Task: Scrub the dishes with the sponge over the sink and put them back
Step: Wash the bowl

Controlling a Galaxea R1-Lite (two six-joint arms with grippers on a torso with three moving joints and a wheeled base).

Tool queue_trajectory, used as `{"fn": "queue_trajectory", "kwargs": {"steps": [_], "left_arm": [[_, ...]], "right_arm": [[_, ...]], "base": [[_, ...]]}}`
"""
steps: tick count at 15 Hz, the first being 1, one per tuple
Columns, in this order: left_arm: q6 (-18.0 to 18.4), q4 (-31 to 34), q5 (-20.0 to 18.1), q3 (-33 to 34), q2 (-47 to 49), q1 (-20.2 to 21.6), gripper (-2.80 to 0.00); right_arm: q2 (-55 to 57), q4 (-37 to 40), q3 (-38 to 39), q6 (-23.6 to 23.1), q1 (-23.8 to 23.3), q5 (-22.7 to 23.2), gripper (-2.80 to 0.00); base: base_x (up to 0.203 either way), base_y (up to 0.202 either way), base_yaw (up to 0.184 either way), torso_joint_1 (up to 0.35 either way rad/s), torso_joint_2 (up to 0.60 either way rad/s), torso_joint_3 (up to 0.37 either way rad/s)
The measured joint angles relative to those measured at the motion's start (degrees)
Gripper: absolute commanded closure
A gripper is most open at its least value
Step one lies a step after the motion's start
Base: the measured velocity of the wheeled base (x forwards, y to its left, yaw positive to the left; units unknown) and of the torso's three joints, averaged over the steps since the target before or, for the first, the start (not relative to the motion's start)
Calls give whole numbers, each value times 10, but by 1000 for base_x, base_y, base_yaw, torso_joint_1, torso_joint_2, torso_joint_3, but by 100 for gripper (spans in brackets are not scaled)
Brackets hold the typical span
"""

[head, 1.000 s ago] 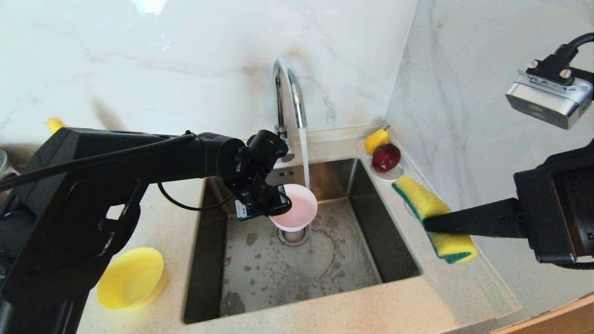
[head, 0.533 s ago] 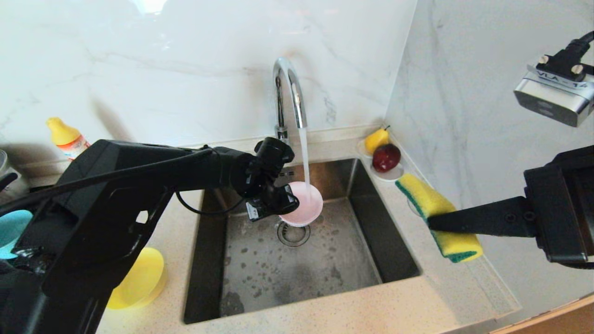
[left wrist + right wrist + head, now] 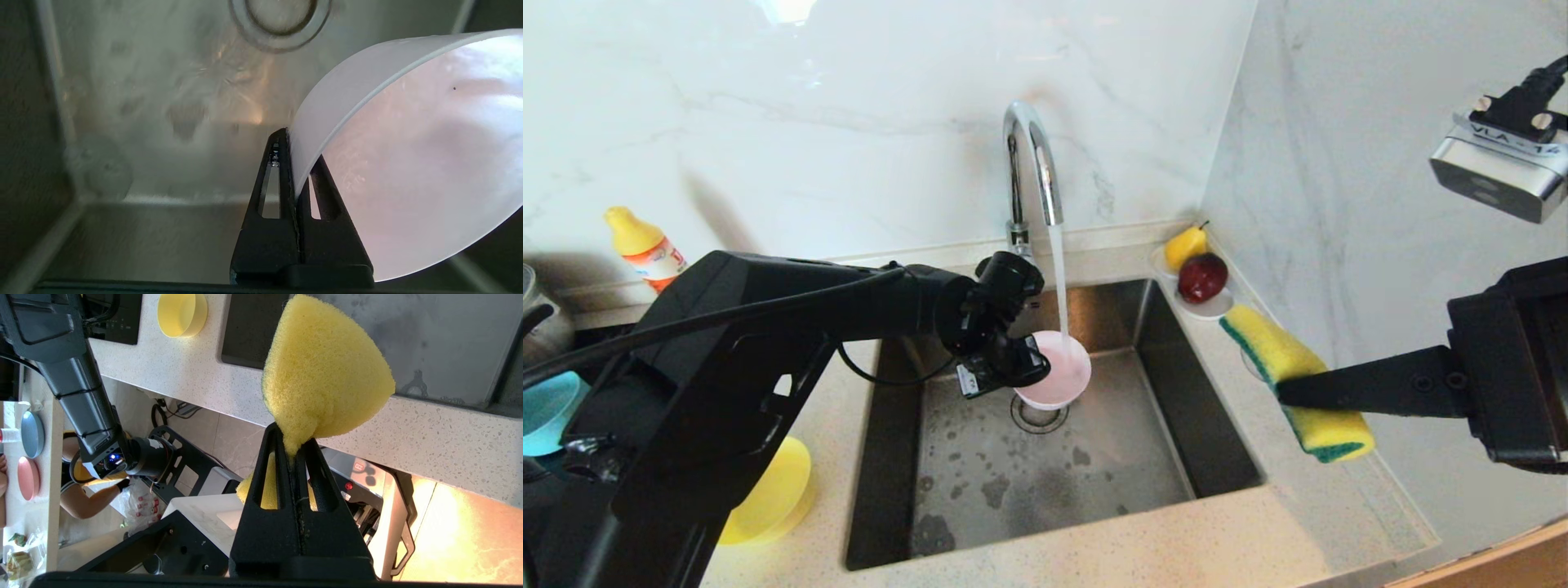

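Marble walls framed the sink (image 3: 1176, 425) as the left gripper (image 3: 292, 155), clamped on the light, wet-slick pink bowl's (image 3: 1058, 367) rim, held it under the tap (image 3: 1029, 163), the right gripper (image 3: 292, 455) pinching the soft sponge (image 3: 1294, 384) beside the basin.

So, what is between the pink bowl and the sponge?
In the head view, only open sink and its right rim separate the pink bowl from the sponge; nothing stands between.
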Motion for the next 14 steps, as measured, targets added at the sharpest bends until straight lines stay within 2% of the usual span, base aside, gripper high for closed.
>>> {"fn": "queue_trajectory", "kwargs": {"steps": [5, 8, 12, 14], "left_arm": [[-4, 18, -3, 2, -8, -7, 0], [0, 43, 10, 4, -44, -3, 0], [16, 72, 87, 32, -138, 25, 0], [30, 65, 107, 68, -197, 37, 0]], "right_arm": [[0, 0, 6, 0, -1, 0, 0], [-2, 0, 7, 0, -1, 0, 0], [-2, 0, 8, 0, -2, -3, 0], [-2, 0, 12, 1, -3, -4, 0]], "base": [[0, 0, 0, 0, 0, 0], [0, 0, 0, 0, 0, 0], [0, 0, 0, 0, 0, 0], [0, 0, 0, 0, 0, 0]]}}
